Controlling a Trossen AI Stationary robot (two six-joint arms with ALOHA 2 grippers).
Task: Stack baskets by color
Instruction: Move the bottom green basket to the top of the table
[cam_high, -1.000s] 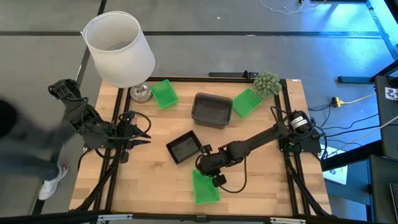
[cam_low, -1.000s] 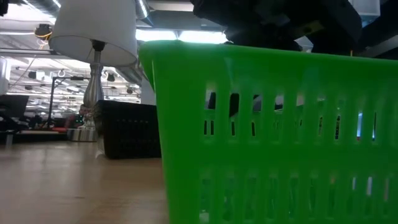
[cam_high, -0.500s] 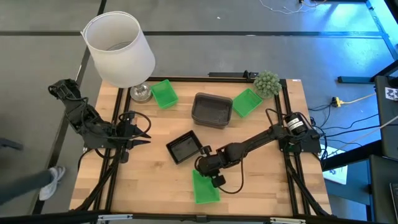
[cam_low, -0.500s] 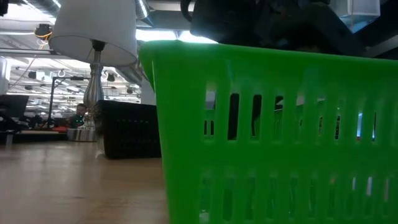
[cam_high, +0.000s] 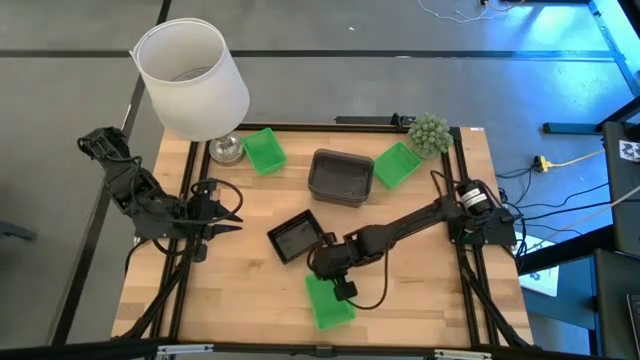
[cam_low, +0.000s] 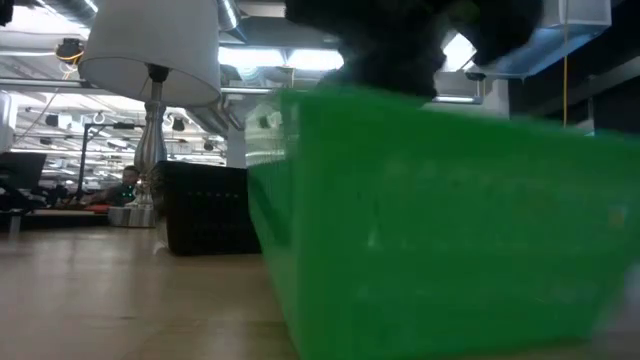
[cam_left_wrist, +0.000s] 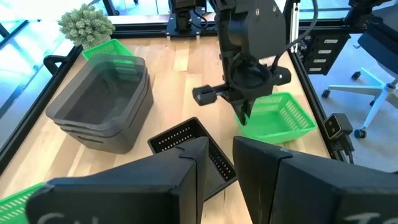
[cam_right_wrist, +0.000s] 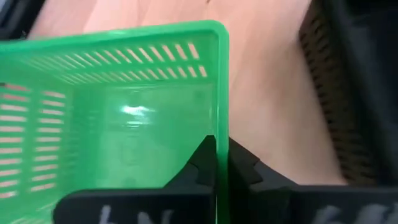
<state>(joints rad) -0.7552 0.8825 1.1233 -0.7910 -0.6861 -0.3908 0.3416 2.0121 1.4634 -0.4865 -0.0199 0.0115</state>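
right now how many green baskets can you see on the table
3: one green basket beside the lamp base, one by the small plant, and one at the near edge, its wall pinched by the right gripper.

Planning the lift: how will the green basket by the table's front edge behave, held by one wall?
Probably light: thin slotted plastic. The green basket may tilt, since the right gripper pinches only one wall. That wall might flex slightly.

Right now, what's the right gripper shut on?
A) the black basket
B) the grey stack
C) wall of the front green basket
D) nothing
C: in the right wrist view the right gripper pinches the green basket wall between its fingers; the black basket sits untouched beside it.
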